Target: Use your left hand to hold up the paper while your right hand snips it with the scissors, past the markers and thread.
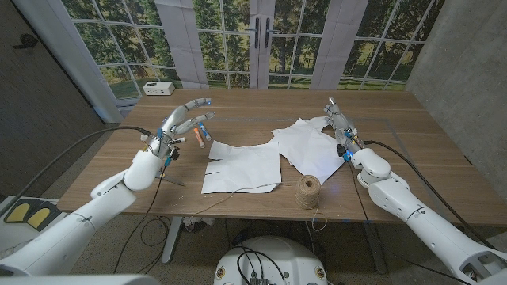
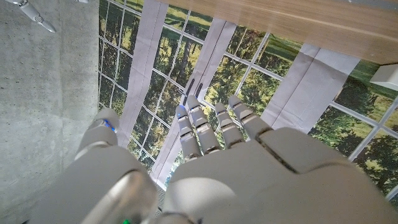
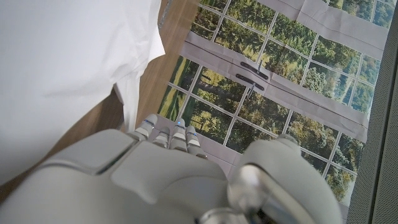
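Two white paper sheets lie mid-table, one [image 1: 242,168] near the front and a crumpled one [image 1: 305,144] to its right; paper [image 3: 62,56] also shows in the right wrist view. My left hand [image 1: 179,127] hovers left of the paper, fingers spread and holding nothing; they are also apart [image 2: 217,155] in its wrist view. Markers [image 1: 201,131] lie below its fingers. My right hand [image 1: 339,127] stands at the crumpled sheet's right edge with fingers straight and nothing held [image 3: 155,168]. A spool of thread [image 1: 309,191] stands near the front edge. A thin dark object [image 1: 169,158], perhaps the scissors, lies under my left wrist.
A small white box [image 1: 158,88] sits at the far left corner of the wooden table [image 1: 412,134]. A loose strand of twine trails from the spool over the front edge. Windows and a door stand behind the table.
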Available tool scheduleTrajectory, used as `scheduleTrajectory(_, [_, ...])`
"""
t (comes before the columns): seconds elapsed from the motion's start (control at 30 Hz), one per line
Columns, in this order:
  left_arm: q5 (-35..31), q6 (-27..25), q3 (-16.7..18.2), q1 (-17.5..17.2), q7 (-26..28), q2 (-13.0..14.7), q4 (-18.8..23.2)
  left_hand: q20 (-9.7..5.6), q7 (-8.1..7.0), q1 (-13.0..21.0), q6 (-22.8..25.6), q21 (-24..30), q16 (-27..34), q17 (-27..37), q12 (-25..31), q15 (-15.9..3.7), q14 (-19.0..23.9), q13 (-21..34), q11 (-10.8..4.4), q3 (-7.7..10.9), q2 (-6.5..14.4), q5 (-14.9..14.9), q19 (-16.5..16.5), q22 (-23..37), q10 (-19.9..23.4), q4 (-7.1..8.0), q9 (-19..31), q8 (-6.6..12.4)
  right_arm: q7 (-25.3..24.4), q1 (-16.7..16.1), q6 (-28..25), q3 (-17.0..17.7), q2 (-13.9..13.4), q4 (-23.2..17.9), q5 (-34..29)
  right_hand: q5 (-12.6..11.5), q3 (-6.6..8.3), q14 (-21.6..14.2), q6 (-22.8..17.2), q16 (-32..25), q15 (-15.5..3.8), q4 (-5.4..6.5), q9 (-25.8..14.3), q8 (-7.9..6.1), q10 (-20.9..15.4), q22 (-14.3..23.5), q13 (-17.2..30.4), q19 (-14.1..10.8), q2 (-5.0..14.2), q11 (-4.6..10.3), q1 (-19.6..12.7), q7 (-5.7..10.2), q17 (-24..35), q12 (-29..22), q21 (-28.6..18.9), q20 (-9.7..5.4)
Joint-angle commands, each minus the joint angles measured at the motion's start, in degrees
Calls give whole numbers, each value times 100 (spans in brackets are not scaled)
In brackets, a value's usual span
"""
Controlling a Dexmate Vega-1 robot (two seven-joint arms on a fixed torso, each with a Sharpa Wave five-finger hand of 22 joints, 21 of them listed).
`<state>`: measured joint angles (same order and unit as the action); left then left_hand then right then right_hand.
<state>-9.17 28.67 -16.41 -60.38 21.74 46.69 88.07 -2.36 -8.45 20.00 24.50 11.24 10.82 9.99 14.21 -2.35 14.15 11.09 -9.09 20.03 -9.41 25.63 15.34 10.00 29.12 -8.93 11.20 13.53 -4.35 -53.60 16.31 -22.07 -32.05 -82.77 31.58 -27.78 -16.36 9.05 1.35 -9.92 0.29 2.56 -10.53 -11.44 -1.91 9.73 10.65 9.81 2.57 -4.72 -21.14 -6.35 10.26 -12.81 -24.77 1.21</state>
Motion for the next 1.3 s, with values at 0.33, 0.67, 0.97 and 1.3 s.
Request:
scheduleTrajectory(0.33, [-703,29,156,-269,420,266,204,5,-121,21,-254,-20,44,35,17,-700,136,45,-140,-149,-65,125,-46,9,230,-18,25,-131,82,90,220,-4,12,281,-118,-28,-4,40,31,-38,-4,-52,-19,5,28,24,20,339,29,-9,-118,-24,11,9,69,-35])
scheduleTrajectory(0.67, [-1032,-313,196,-384,618,309,524,21,-148,135,-26,-22,27,33,-36,-695,120,53,-90,-162,-33,191,-57,6,174,-48,39,-34,56,89,234,5,-67,258,-214,-33,3,53,39,-42,-9,-68,-19,5,37,24,20,341,39,11,-147,-17,11,12,102,-26])
scheduleTrajectory(0.97, [-1247,-691,369,-651,715,482,910,34,-152,357,626,-31,-11,32,-106,-699,17,55,-119,-174,-20,286,-86,4,108,-71,63,200,116,73,266,62,-117,296,-155,-38,10,64,42,-47,-14,-81,-19,5,32,25,21,336,56,5,-173,-10,10,9,137,-11])
scheduleTrajectory(1.3, [-1375,-1242,735,-1142,870,675,1373,43,-46,564,1253,-29,2,32,-86,-694,-62,63,-156,-246,-22,382,-141,4,267,-47,82,378,284,117,280,74,-108,368,-29,-41,13,65,49,-52,-9,-92,-20,6,42,26,21,329,64,7,-190,-10,10,11,165,6])
